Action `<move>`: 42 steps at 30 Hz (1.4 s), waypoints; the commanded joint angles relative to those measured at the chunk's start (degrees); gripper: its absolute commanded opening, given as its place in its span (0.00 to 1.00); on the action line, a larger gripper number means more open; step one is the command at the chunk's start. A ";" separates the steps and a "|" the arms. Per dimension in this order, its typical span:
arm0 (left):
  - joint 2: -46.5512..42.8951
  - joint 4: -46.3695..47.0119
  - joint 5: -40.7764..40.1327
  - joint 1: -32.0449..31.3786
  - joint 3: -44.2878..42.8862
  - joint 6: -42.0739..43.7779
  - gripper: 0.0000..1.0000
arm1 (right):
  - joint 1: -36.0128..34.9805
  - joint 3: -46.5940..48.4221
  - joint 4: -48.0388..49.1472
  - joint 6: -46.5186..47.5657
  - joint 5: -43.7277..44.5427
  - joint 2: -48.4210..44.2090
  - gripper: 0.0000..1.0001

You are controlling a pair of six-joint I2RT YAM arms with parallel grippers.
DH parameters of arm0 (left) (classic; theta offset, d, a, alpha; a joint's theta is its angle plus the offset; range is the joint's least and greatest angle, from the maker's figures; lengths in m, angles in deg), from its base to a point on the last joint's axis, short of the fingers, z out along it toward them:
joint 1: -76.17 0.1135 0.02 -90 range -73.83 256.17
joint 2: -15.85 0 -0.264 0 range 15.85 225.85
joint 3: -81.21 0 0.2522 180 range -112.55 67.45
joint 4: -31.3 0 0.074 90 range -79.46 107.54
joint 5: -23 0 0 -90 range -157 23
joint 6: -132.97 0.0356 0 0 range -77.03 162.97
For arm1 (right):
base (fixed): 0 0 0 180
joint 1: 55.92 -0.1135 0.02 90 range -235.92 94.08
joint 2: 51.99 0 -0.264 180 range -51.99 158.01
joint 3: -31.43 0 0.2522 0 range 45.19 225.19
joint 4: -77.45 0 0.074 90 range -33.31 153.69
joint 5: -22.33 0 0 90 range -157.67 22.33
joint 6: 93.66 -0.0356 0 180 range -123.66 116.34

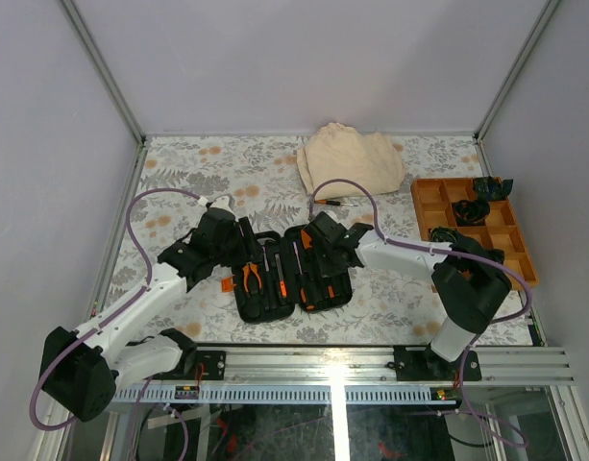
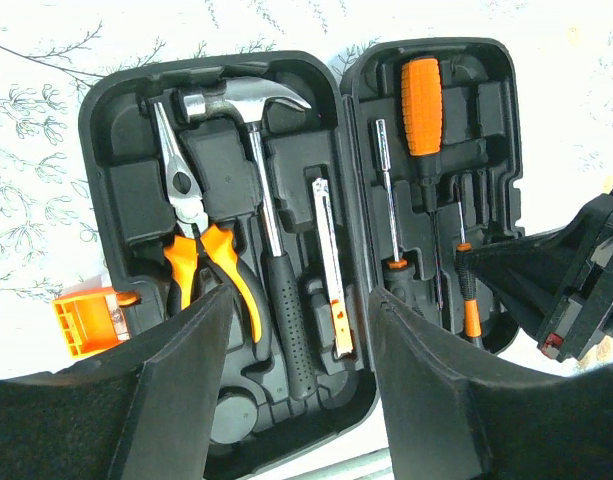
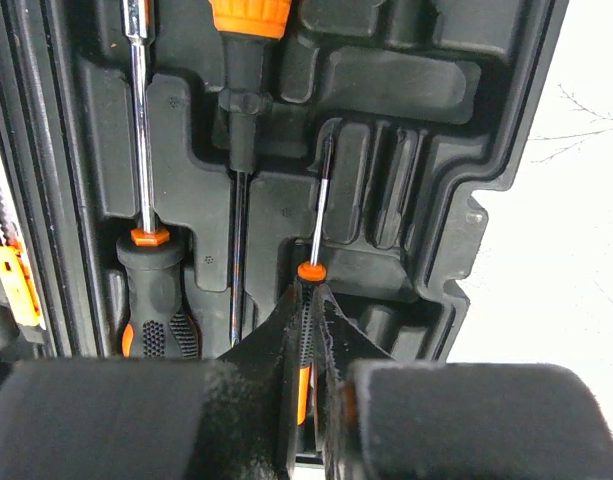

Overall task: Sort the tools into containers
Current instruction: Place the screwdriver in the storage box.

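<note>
Top view: the tool case point(image 1: 265, 309) lies open on the floral table point(image 1: 179, 173) between the two arms, its halves side by side. The left gripper point(image 1: 238, 240) hangs over the left half's far corner and the right gripper point(image 1: 320, 240) over the right half. Both wrists cover the far end of the case, and from here I cannot tell how either jaw stands. Orange pliers point(image 1: 252, 279) show in the left half; the other tools are too small to name. A beige cloth point(image 1: 350, 158) lies beyond the case. The dark items in the orange tray point(image 1: 438, 206) at the right are hard to make out.

Left wrist: the left fingers stand apart with nothing between them, above the near end of the left half. They hide the grip ends of the pliers. Marks on the orange latch point(image 2: 86, 325) are too small to read. The right gripper comes in from the right, cut off by the frame edge, with its tips at the small screwdriver point(image 2: 469, 305).

Right wrist: the right fingers are clamped on the small screwdriver's black-and-orange handle, just below its orange collar, and hide part of the handle. Its shaft lies in a moulded slot of the right half. The large screwdriver point(image 3: 248, 20) is cut off at the top.
</note>
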 commanded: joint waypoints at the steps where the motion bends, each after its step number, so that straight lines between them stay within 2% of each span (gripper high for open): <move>1: 0.07 1.98 -0.07 -0.40 -0.31 -0.03 0.56 | -0.37 -0.49 -3.43 -0.01 -5.64 6.84 0.05; 3: 0.19 2.07 0.07 -0.37 -0.37 -0.07 0.56 | -0.43 -0.24 -4.12 0.14 -6.15 8.71 0.01; 11: 0.68 2.25 0.12 -0.48 -0.29 0.10 0.56 | -0.39 -0.61 -5.57 0.69 -6.35 13.20 0.00; 20: 1.11 2.77 0.24 -0.57 0.06 0.15 0.56 | -0.37 -6.86 0.20 -1.40 -7.83 18.46 0.00; 23: 1.39 2.95 0.33 -0.58 -0.03 0.08 0.56 | -0.49 -8.84 1.41 -2.21 -7.13 17.56 0.00; 27: 1.56 2.78 0.22 -0.65 -0.26 0.32 0.56 | -0.46 -7.81 -0.45 -1.99 -3.85 11.50 0.01; 34: 0.72 0.36 -0.51 -0.71 -2.48 1.07 0.56 | -0.52 1.50 -1.56 1.30 -0.76 -0.66 0.22; 39: 0.30 -2.34 -0.56 -0.65 -5.88 3.57 0.57 | 0.06 7.72 -0.59 4.97 4.64 -4.60 0.32; 42: 0.47 -4.76 -0.69 -0.64 -8.26 6.41 0.57 | 2.71 10.90 -0.43 8.84 5.62 -5.33 0.35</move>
